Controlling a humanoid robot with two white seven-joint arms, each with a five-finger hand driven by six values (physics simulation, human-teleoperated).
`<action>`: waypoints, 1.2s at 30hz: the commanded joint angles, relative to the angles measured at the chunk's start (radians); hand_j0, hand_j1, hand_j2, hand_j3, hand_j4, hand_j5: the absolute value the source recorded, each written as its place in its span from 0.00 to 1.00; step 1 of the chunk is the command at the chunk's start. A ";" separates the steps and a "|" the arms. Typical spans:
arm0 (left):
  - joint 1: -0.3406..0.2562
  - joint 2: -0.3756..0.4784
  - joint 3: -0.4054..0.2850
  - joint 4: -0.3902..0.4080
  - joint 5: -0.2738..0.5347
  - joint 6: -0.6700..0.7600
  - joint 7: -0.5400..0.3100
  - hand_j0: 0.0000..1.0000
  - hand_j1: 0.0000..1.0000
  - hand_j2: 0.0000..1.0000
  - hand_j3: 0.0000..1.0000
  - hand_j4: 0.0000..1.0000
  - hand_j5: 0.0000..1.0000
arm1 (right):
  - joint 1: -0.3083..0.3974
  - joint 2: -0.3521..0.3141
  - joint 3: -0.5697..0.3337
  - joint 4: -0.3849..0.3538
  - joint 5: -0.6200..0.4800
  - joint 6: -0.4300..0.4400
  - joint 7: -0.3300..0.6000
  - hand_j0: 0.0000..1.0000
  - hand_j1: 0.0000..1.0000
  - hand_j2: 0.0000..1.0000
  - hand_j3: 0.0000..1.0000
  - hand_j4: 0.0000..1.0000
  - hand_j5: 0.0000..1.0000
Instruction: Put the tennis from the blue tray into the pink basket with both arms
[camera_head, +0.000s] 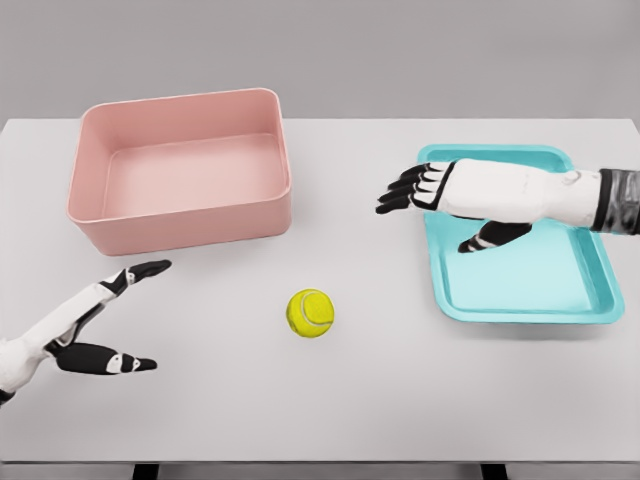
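Noting tennis ball (310, 313) loose on surface (400, 400) between our open, empty left robot hand (115, 320) and right robot hand (445, 200); a nudge could roll it away.

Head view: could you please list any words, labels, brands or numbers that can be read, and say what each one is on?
None: no readable text shows on the pink basket, the blue tray, the tennis ball, the table, the left hand or the right hand.
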 joint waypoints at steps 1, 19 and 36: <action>0.000 -0.025 -0.001 -0.007 -0.016 0.001 0.000 1.00 1.00 1.00 1.00 1.00 1.00 | 0.000 -0.088 -0.228 0.011 -0.078 -0.018 -0.001 1.00 1.00 1.00 1.00 1.00 1.00; -0.103 -0.217 -0.061 -0.014 -0.178 0.001 0.000 1.00 1.00 1.00 1.00 1.00 1.00 | 0.158 -0.126 -0.268 0.044 -0.150 -0.018 -0.001 1.00 1.00 1.00 1.00 1.00 1.00; -0.184 -0.271 -0.159 -0.036 -0.146 0.271 -0.002 1.00 1.00 1.00 1.00 1.00 1.00 | 0.184 -0.260 -0.266 -0.052 -0.299 -0.018 -0.001 1.00 1.00 1.00 1.00 1.00 1.00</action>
